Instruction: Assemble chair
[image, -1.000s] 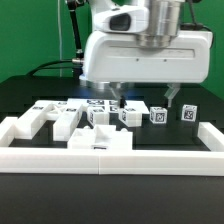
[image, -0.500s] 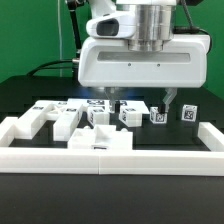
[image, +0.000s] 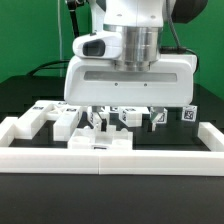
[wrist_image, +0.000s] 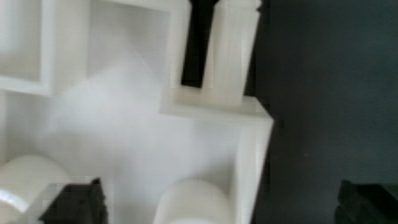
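The chair is in loose white parts along the table behind the border wall. A flat slotted piece (image: 45, 116) and a chunky block (image: 66, 122) lie at the exterior view's left. Small tagged blocks (image: 126, 116) sit in the middle, and another one (image: 187, 113) at the right. My gripper (image: 128, 120) hangs low over the middle parts, open, one finger (image: 97, 119) on each side of them. In the wrist view the gripper (wrist_image: 222, 205) straddles a rounded white part (wrist_image: 201, 200) next to a big slotted white piece (wrist_image: 125, 110). Nothing is gripped.
A low white border wall (image: 100, 141) runs along the front and turns back at both ends (image: 214, 135). Black table surface (image: 20, 95) lies behind and beside the parts. The gripper's broad white body hides the parts behind it.
The gripper has moved toward the exterior view's left and come lower over the parts. Its jaws stayed wide. No part has moved.
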